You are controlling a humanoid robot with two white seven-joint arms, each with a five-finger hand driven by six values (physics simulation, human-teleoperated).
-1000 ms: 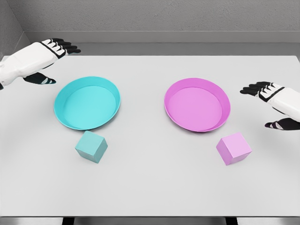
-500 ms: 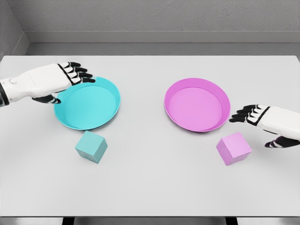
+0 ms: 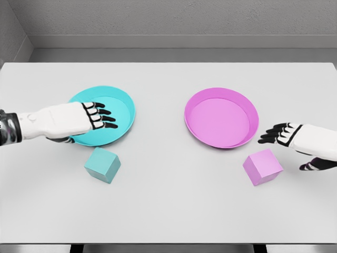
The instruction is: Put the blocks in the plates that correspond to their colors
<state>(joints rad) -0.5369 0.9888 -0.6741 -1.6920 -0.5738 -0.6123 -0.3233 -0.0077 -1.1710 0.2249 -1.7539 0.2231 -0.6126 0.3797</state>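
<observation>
No writing or labels visible on any item.

Teal block (image 3: pixel 102 165): plain matte cube, rotated so one corner points toward the camera, sitting on the white table (image 3: pixel 168 211) at 6 o'clock of the teal plate (image 3: pixel 124 103), just off its rim, not touching. Pink block (image 3: pixel 263 166): same shape, also rotated, at about 5 o'clock of the pink plate (image 3: pixel 221 117), near the rim but apart from it.

Both plates are shallow round dishes with raised rims. Neither holds a block.

Left hand (image 3: pixel 87 117): hovers over the lower left part of the teal plate, at 12 o'clock of the teal block. Fingers (image 3: pixel 102 117) extended and lightly spread, holding nothing.

Right hand (image 3: pixel 300 141): comes in from the right edge, at 2 o'clock of the pink block and close beside it. Fingers (image 3: pixel 274 134) spread wide, thumb (image 3: pixel 315 164) held apart below; holding nothing. No contact with the block can be seen.
</observation>
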